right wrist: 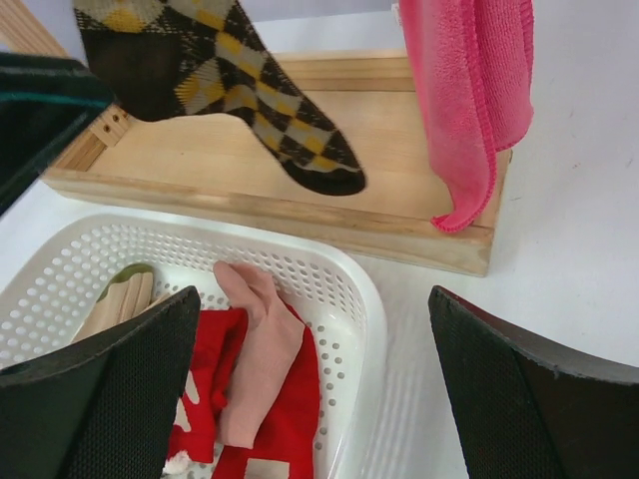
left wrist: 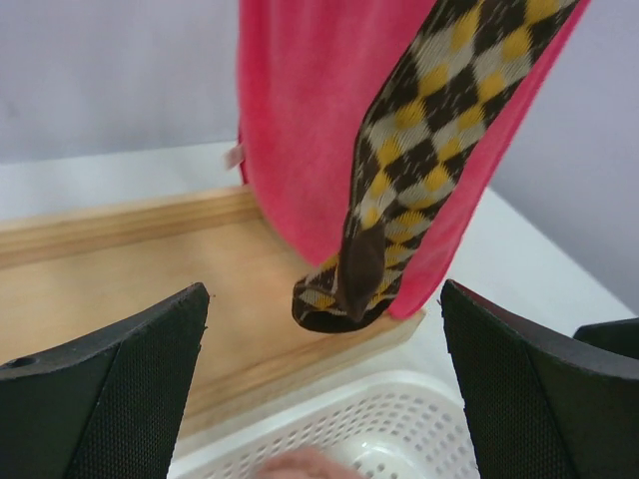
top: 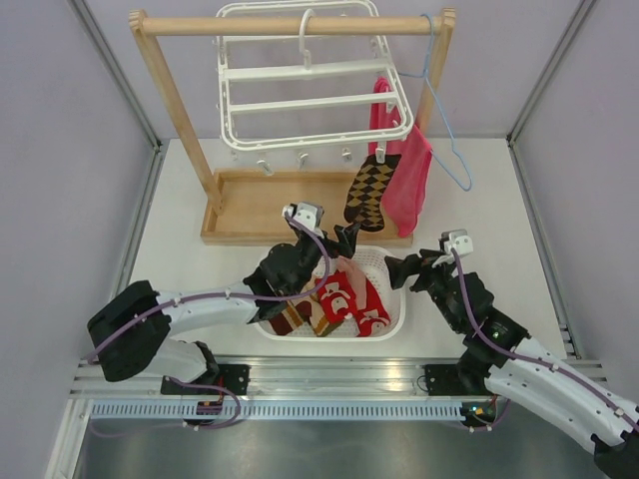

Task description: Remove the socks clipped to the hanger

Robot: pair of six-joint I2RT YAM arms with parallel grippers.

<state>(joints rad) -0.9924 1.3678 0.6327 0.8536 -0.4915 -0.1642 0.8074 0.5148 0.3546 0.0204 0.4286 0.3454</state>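
Observation:
A brown-and-cream diamond sock (top: 366,192) still hangs from a clip at the right front of the white hanger (top: 310,95). It also shows in the left wrist view (left wrist: 399,170) and the right wrist view (right wrist: 230,80). Several socks lie in the white basket (top: 391,267): red ones (top: 349,299), a pale pink one (right wrist: 255,349), an olive-toed one (right wrist: 120,289). My left gripper (top: 344,242) is open and empty over the basket's far rim, just below the hanging sock. My right gripper (top: 404,271) is open and empty at the basket's right edge.
A pink-red cloth (top: 407,180) hangs beside the sock on a light-blue wire hanger (top: 449,150). The wooden rack (top: 290,25) stands on a wooden tray base (top: 250,210) just beyond the basket.

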